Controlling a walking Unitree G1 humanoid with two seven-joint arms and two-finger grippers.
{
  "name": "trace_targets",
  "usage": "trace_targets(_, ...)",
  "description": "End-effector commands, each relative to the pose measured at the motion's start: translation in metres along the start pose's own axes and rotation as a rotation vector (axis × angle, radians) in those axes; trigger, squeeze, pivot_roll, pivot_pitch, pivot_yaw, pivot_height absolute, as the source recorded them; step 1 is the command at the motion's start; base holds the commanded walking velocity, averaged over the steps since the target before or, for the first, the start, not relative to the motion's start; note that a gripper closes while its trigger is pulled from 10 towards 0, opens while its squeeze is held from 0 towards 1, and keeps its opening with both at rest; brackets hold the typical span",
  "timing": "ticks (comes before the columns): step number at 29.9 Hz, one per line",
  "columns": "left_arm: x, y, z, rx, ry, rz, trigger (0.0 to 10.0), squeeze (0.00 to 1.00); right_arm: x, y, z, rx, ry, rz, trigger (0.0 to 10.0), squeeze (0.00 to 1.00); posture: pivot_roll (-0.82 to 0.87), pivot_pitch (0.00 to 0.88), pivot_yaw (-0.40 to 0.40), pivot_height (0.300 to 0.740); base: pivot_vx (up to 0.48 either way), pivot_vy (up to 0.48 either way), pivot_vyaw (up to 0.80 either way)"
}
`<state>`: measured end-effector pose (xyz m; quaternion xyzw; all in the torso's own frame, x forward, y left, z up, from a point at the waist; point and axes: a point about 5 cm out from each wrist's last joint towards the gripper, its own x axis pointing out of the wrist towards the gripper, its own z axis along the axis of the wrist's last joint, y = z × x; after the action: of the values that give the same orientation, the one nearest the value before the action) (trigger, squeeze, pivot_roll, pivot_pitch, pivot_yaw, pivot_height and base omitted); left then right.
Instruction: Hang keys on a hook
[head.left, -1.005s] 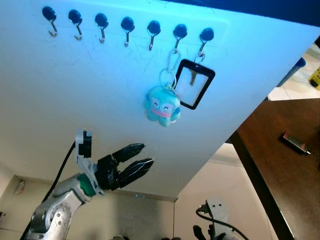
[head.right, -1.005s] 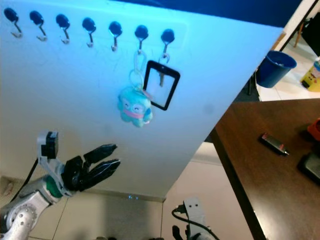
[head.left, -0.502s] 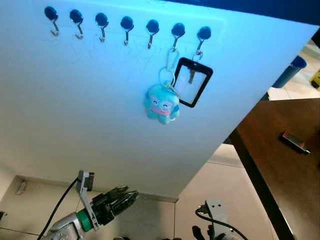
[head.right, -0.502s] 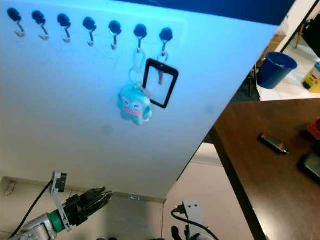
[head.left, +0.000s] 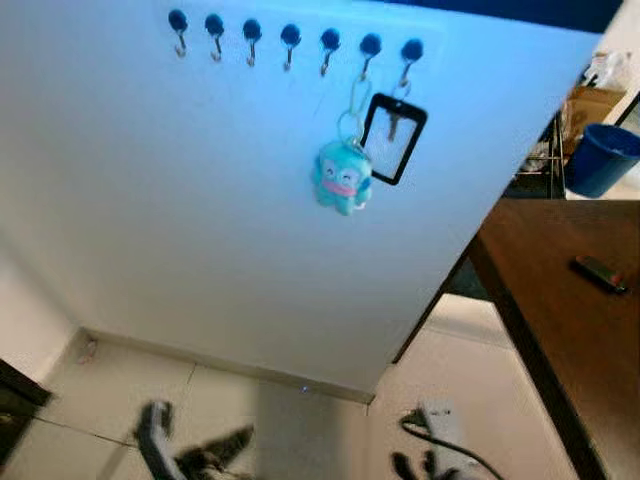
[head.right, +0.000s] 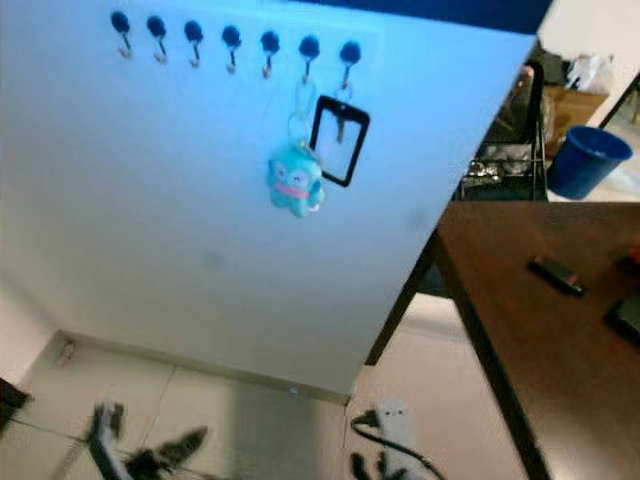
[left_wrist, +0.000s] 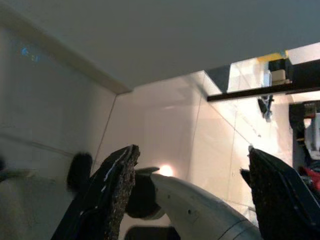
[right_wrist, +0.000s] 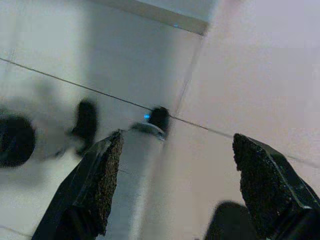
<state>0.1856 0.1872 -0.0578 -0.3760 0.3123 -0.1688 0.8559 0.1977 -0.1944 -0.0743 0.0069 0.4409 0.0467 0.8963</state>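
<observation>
Hanging already: keys (head.left: 342, 176) with teal plush charm dangling from second hook from the right in hook row (head.left: 290, 38) on white board (head.left: 200, 200), touching black badge holder (head.left: 392, 138) hung on the end hook beside it. Judging task effectively done.

Dropping away: left claw (head.left: 215, 455), blurred, now far below the keys near the floor, against its raised pose just under the plush a second ago. Fingers (left_wrist: 107, 192) spread wide in wrist view, holding nothing. Right claw (right_wrist: 175, 190) hanging low too, fingers apart, empty, pointing at floor tiles.

Backing off as well: whole view widening, board looking smaller, brown worktop (head.left: 560, 330) right of the keys. Reading as retreat after release, nothing left to hang.
</observation>
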Motion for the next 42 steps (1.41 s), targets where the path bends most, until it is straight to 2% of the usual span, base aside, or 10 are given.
trace_targets(1,-0.003,0.005,-0.005,-0.020,0.004,0.058,10.0,0.00,-0.002,0.000,-0.014,0.037,0.038,-0.015,10.0,0.00,0.06,0.063,-0.005,0.740,-0.281,0.000,0.00)
trace_targets(10,-0.003,0.010,-0.025,-0.062,0.049,0.163,10.0,0.00,-0.006,-0.009,-0.020,0.108,0.038,-0.064,10.0,0.00,0.05,0.082,0.011,0.740,-0.279,0.000,0.00)
trace_targets(16,-0.006,0.013,-0.027,-0.066,0.054,0.192,10.0,0.00,-0.007,-0.014,-0.021,0.144,0.030,-0.084,10.0,0.00,0.04,0.083,0.021,0.740,-0.279,0.000,0.00)
trace_targets(18,-0.009,0.018,-0.021,-0.049,0.053,0.228,10.0,0.00,-0.006,-0.011,-0.019,0.151,0.021,-0.081,10.0,0.00,0.04,0.072,0.028,0.740,-0.281,0.000,0.00)
trace_targets(26,-0.006,0.019,-0.007,-0.037,0.000,0.252,10.0,0.00,-0.005,-0.007,-0.021,0.153,0.030,-0.073,10.0,0.00,0.07,0.058,0.009,0.740,-0.284,0.000,0.00)
trace_targets(37,-0.008,0.021,-0.008,-0.041,-0.025,0.278,10.0,0.00,-0.007,-0.008,-0.029,0.131,0.057,-0.070,10.0,0.00,0.06,0.074,0.011,0.740,-0.282,0.000,0.00)
trace_targets(38,-0.005,0.019,0.004,-0.032,-0.073,0.253,10.0,0.00,-0.009,-0.010,-0.030,0.116,0.059,-0.061,10.0,0.00,0.05,0.079,-0.009,0.740,-0.262,0.000,0.00)
trace_targets(42,0.000,0.015,0.019,-0.001,-0.120,0.237,10.0,0.00,-0.010,-0.014,-0.031,0.085,0.067,-0.059,10.0,0.00,0.06,0.064,-0.010,0.740,-0.187,0.000,0.00)
